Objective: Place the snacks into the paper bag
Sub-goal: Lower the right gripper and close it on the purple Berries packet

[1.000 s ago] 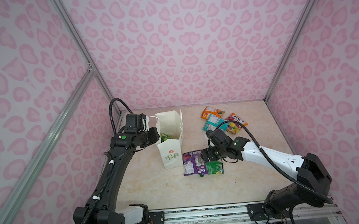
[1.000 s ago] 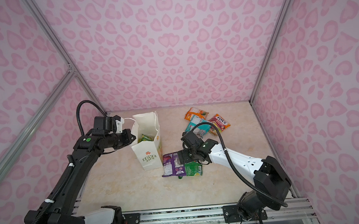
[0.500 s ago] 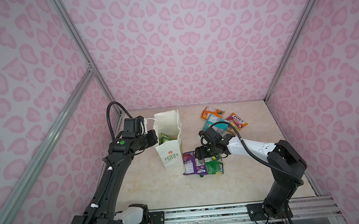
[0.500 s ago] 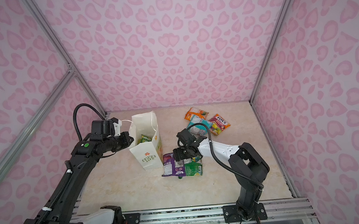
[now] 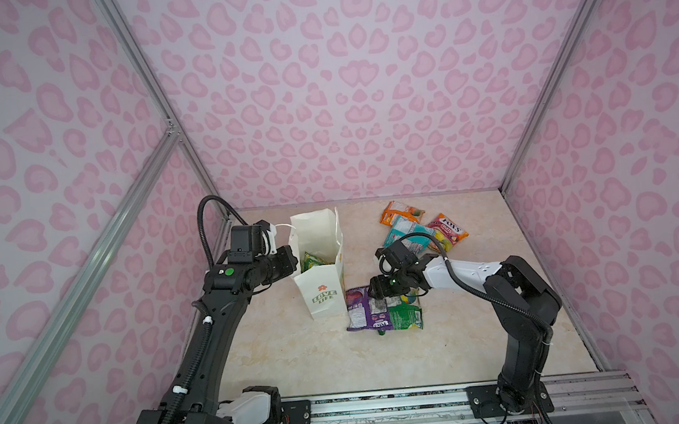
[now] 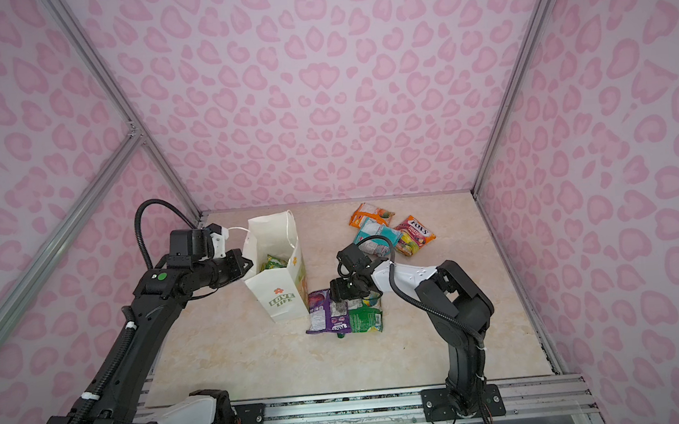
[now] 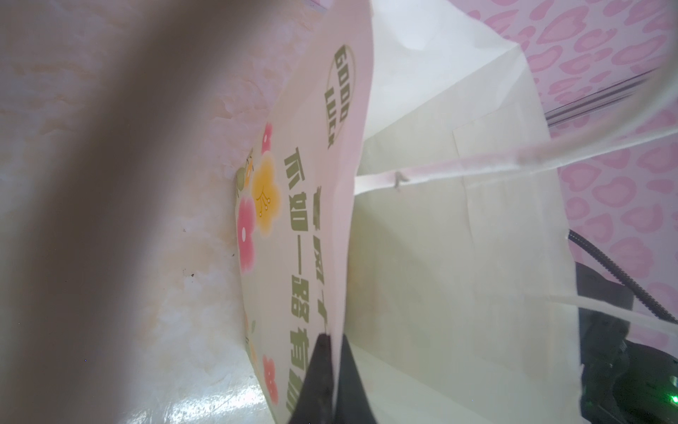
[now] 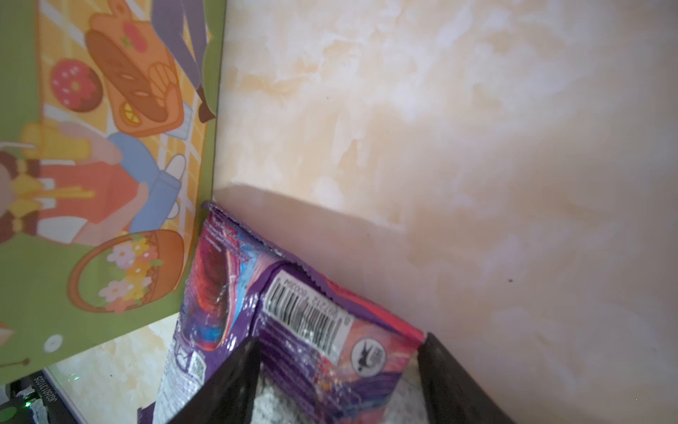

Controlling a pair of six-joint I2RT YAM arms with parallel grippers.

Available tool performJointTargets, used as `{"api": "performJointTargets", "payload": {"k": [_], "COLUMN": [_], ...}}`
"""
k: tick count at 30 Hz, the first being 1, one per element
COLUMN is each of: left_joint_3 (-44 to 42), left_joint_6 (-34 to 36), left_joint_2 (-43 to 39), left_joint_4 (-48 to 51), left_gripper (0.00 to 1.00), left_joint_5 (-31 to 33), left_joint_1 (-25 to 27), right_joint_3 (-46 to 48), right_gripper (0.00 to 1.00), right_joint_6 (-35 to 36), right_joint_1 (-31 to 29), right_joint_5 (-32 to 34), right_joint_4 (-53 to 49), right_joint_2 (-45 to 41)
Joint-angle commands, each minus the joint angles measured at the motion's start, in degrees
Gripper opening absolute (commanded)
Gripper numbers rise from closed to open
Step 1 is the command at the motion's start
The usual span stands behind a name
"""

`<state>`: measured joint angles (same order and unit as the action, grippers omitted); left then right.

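The white paper bag [image 5: 321,282] [image 6: 279,293] stands upright and open, with a green snack packet [image 5: 312,260] inside. My left gripper [image 5: 292,261] [image 7: 332,367] is shut on the bag's side wall at the rim. A purple packet [image 5: 361,309] [image 8: 304,323] lies flat just right of the bag, beside a green packet [image 5: 404,317]. My right gripper [image 5: 378,292] [image 8: 337,367] is low over the purple packet's far end. It is open, one finger over the packet, the other just past its corner. Orange [image 5: 401,212], teal [image 5: 407,233] and pink-red [image 5: 447,230] packets lie at the back right.
Pink patterned walls close in the table on three sides. A metal rail [image 5: 384,406] with both arm bases runs along the front edge. My right arm's raised elbow [image 5: 519,286] stands at the right. The bag's illustrated panel [image 8: 91,183] faces my right gripper.
My right arm has folded, its elbow rising, while its gripper slid a little left onto the purple packet and its jaws narrowed. My left gripper still holds the bag, shifted slightly left.
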<state>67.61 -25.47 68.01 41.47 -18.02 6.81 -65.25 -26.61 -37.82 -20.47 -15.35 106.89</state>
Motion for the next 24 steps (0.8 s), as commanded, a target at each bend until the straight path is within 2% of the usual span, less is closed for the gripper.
{"api": "performJointTargets", "payload": {"k": [1, 6, 12, 17, 21, 24], "left_joint_3": [-0.36, -0.47, -0.5, -0.55, -0.64, -0.62], "left_joint_6": [0.07, -0.15, -0.13, -0.18, -0.15, -0.13], "left_joint_2": [-0.25, 0.1, 0.04, -0.07, -0.13, 0.16], "left_joint_4": [-1.48, -1.53, -1.5, -1.49, -1.51, -1.41], "left_gripper": [0.04, 0.04, 0.04, 0.04, 0.04, 0.04], "left_joint_5": [-0.79, -1.22, -1.31, -1.23, -1.14, -1.35], "left_joint_1": [-0.17, -0.13, -0.13, -0.17, -0.13, -0.15], "right_joint_3": [0.83, 1.73, 3.29, 2.88, 2.92, 3.15], "right_gripper": [0.68, 0.65, 0.66, 0.64, 0.46, 0.36], "right_joint_6": [-0.71, -1.92, -3.4, -4.0, -5.64, -7.03], "right_joint_1": [0.5, 1.43, 1.29, 1.26, 1.31, 1.09], "right_joint_5": [-2.53, -7.65, -13.41, -14.72, -16.41, -17.59], "right_joint_4": [2.64, 6.14, 11.43, 12.91, 15.24, 16.8], "right_joint_2": [1.18, 2.8, 1.84, 2.56, 3.32, 1.96]}}
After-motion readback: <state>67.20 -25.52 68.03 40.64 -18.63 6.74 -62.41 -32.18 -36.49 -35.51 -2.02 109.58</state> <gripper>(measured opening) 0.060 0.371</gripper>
